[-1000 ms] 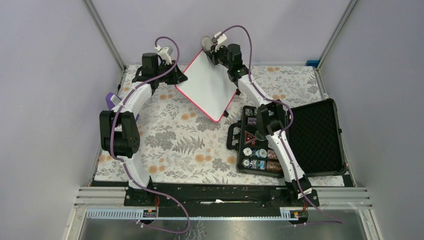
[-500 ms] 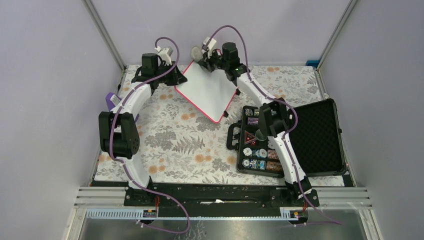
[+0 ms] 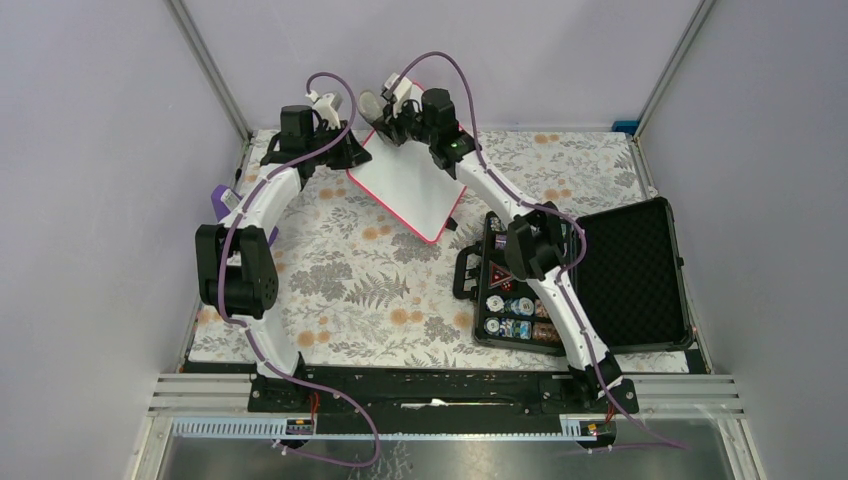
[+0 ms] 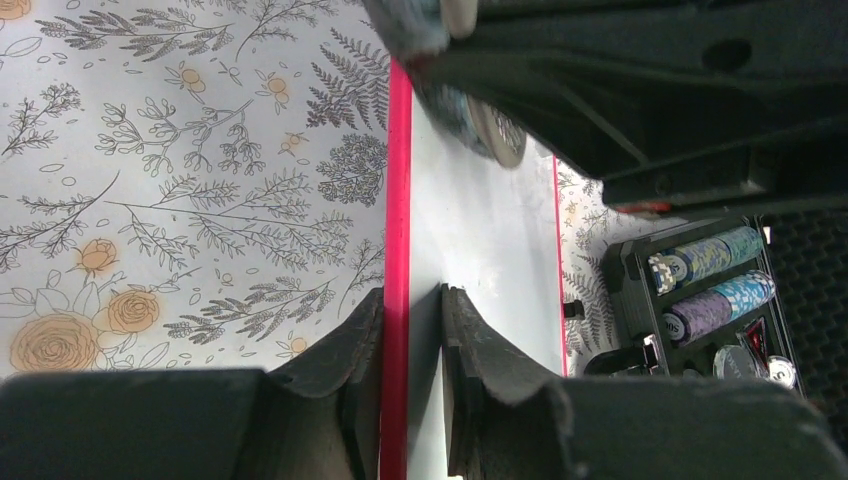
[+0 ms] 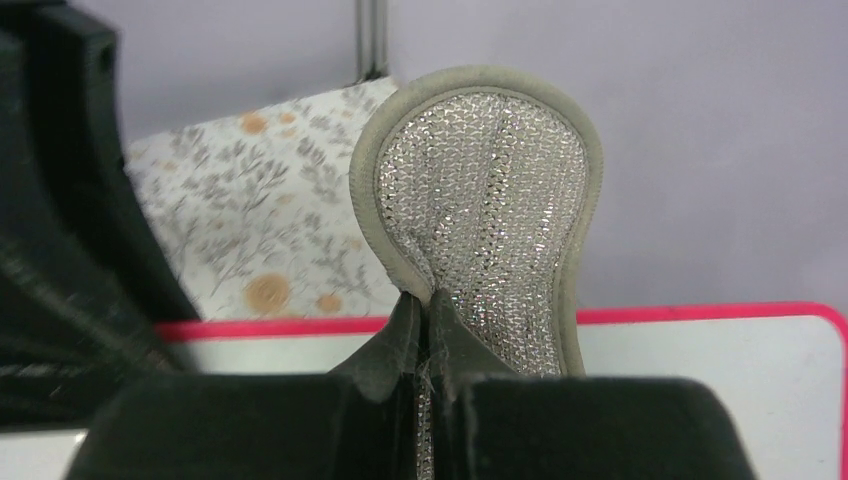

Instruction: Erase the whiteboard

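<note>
The whiteboard, white with a red rim, stands tilted at the back of the table, and its face shows no writing. My left gripper is shut on its left edge; the left wrist view shows the jaws pinching the red rim. My right gripper is at the board's top edge, near my left gripper, shut on a round silver mesh pad with a grey border. In the right wrist view the pad sticks up from the closed gripper over the board's top edge.
An open black case lies at the right, its tray filled with poker chips, which also show in the left wrist view. A floral cloth covers the table. A purple object sits at the left edge. Walls stand close behind.
My right gripper has carried the pad leftward along the board's upper part, from the right top corner towards the left one. The left gripper and board have held still.
</note>
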